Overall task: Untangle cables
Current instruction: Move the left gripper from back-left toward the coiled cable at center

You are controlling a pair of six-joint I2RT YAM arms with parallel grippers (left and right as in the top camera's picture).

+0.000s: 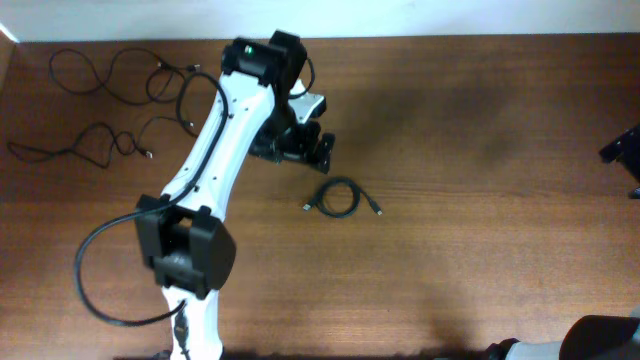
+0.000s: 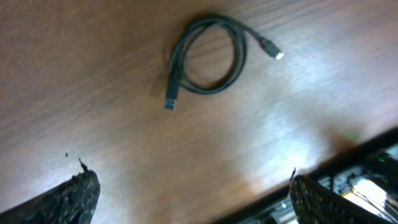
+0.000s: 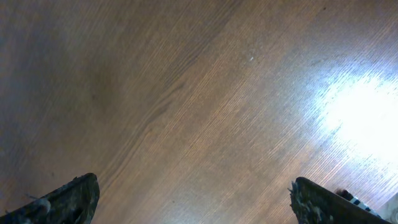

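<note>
A small coiled black cable (image 1: pixel 340 198) with plug ends lies on the wooden table near the middle; it also shows in the left wrist view (image 2: pixel 208 57), as a loop with both plugs free. Separate wavy black cables (image 1: pixel 110 75) lie spread at the far left, with another strand (image 1: pixel 75 145) below them. My left gripper (image 1: pixel 300 148) hovers just up-left of the coil, open and empty (image 2: pixel 193 199). My right gripper (image 1: pixel 625 150) is at the right edge, open and empty over bare wood (image 3: pixel 194 199).
The left arm's white body (image 1: pixel 215 140) runs diagonally from its base (image 1: pixel 185 250), with a thick black arm cable (image 1: pixel 95 290) looping beside it. The table's far edge (image 1: pixel 400 38) meets a white wall.
</note>
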